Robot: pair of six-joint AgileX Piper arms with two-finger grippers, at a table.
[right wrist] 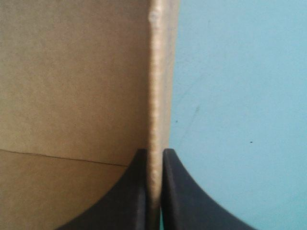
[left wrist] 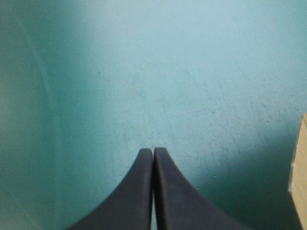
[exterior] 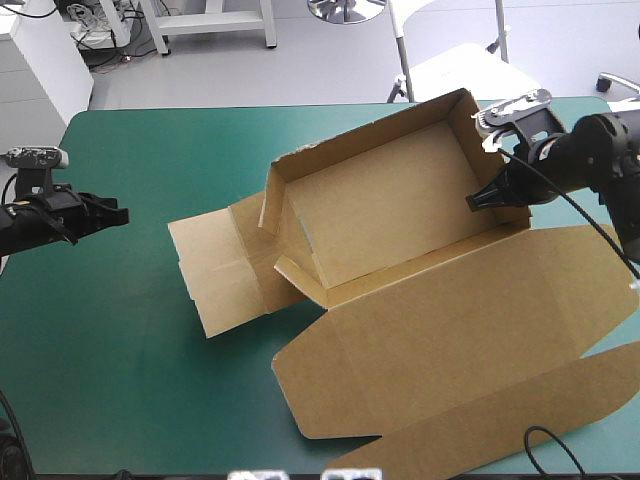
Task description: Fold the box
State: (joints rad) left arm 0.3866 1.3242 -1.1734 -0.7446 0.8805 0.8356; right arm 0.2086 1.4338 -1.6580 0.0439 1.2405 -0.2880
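Observation:
The brown box (exterior: pixel 400 215) is being lifted by my right gripper as an open tray with walls raised, its lid (exterior: pixel 450 350) lying flat toward the near edge and a flap (exterior: pixel 225 265) flat at its left. My right gripper (exterior: pixel 484 197) is shut on the box's right wall, whose edge (right wrist: pixel 156 110) runs up between the fingers (right wrist: pixel 180 191). My left gripper (exterior: pixel 118 214) hovers over bare teal-green cover near the table's left side, shut with nothing in it, fingertips (left wrist: pixel 144 158) meeting; a corner of the flap (left wrist: pixel 300 177) shows ahead of it and off to one side.
Teal-green table (exterior: pixel 120 350) lies bare at the left and near-left of the box. The flat lid reaches to the table's right and near edges. A white chair (exterior: pixel 450 60) stands beyond the far edge.

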